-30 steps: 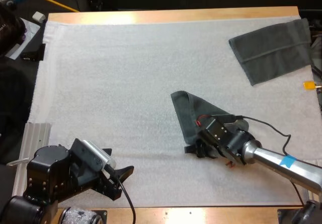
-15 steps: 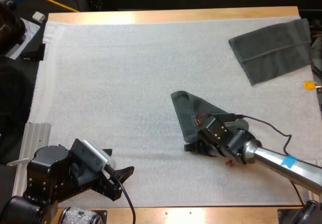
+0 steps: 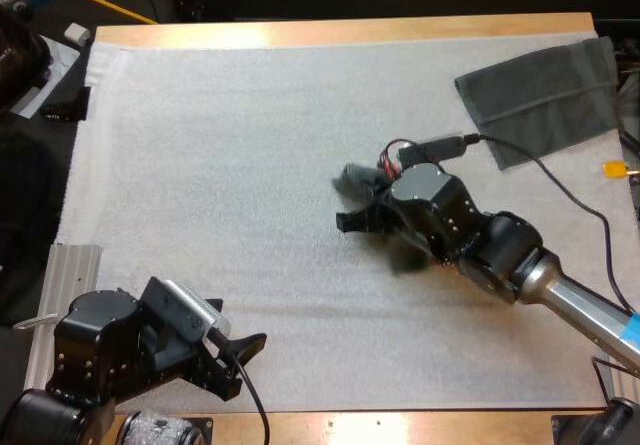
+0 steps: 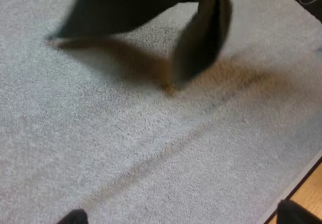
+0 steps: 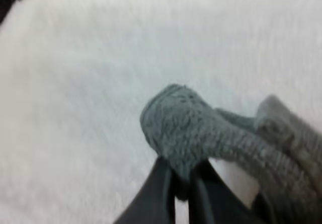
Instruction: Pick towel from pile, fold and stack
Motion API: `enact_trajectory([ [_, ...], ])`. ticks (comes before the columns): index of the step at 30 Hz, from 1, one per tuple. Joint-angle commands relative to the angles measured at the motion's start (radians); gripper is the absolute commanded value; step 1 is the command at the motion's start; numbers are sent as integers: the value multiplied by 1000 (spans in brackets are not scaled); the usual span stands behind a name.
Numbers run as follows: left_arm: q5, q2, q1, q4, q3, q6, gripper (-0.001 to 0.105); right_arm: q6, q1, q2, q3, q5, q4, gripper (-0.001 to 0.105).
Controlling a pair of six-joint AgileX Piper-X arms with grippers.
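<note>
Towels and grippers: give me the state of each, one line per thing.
held towel: bunched, pinched by one end, hanging clear of the mat.
flat towel: lying spread at the mat's far right corner.
right gripper: shut on the held towel.
left gripper: open, empty, by the mat's near edge.

Nubby cloth towel (image 5: 186,126), fuzzy matt mat (image 3: 250,145)

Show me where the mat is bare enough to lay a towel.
The mat is bare across its left half, from the far edge to the left pincer. A free strip runs along the near edge between the arms. Crowded: the middle, where the right pincer grips the crumpled towel, and the far right corner, under the folded towel.
</note>
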Motion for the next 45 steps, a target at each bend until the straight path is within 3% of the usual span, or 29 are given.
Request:
enact_trajectory([
  [1, 10, 0, -5, 0, -5, -6, 71, -24, -6, -22, -18, 5, 2, 0],
  [10, 11, 0, -6, 4, -7, -3, 71, -121, -17, -21, -294, 41, 1, 0],
  [16, 10, -3, -5, -5, -6, -3, 71, -131, -22, -10, -292, 48, 217, 0],
  [23, 11, 0, -5, -17, -5, -3, 71, -74, -9, 55, -160, -86, 414, 0],
  [26, 6, -2, -3, -1, -8, -4, 71, -102, -16, 32, -238, -26, 346, 0],
  [28, 10, 1, -5, 0, -8, -3, 71, -105, -15, 36, -339, -10, 353, 0],
  [32, 10, 2, -3, 7, -8, -1, 71, -97, -19, 47, -394, -17, 407, 0],
  [37, 10, -1, -4, 4, -8, -1, 71, -89, -15, 53, -334, -51, 550, 0],
  [45, 14, -4, -5, -8, -10, 2, 70, -78, 30, 94, -17, -151, 643, 1],
])
